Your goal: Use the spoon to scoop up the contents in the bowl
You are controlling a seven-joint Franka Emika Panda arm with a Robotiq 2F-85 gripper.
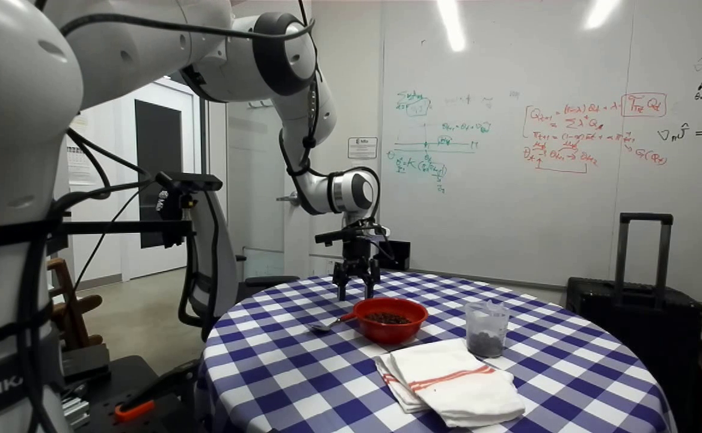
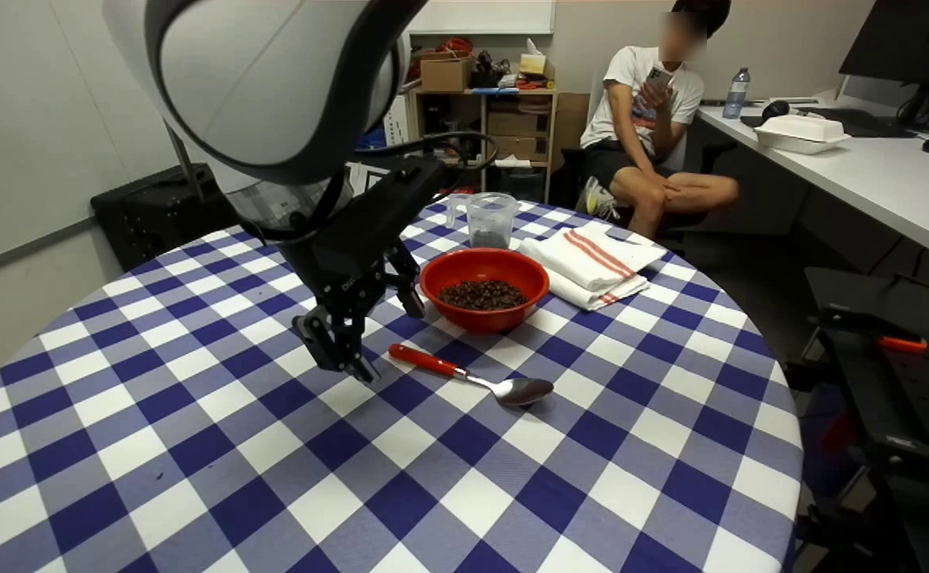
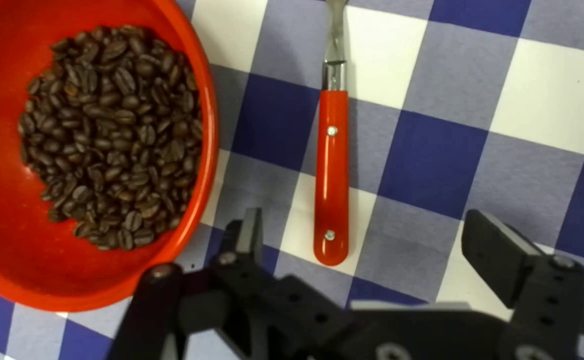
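Note:
The red bowl [image 1: 390, 334] stands upright on the table and holds dark brown beans [image 2: 482, 296]. The bowl [image 3: 1, 235] fills the left of the wrist view, with the beans [image 3: 116, 130] heaped inside. A metal spoon with a red riveted handle [image 2: 428, 361] lies on the cloth beside the bowl [image 2: 484, 320]. In the wrist view the spoon's handle [image 3: 332, 175] points down between my fingers, and its scoop end is out of view. My gripper [image 3: 364, 217] is wide open and empty. In both exterior views the gripper [image 1: 355, 297] [image 2: 392, 346] hovers above the cloth near the handle's end.
A clear measuring cup [image 1: 486, 328] with dark contents stands beyond the bowl. A folded white towel with red stripes [image 2: 591, 263] lies near the bowl and cup. All rest on a round table with a blue-white checked cloth [image 2: 464, 493]. A person [image 2: 655, 119] sits behind the table.

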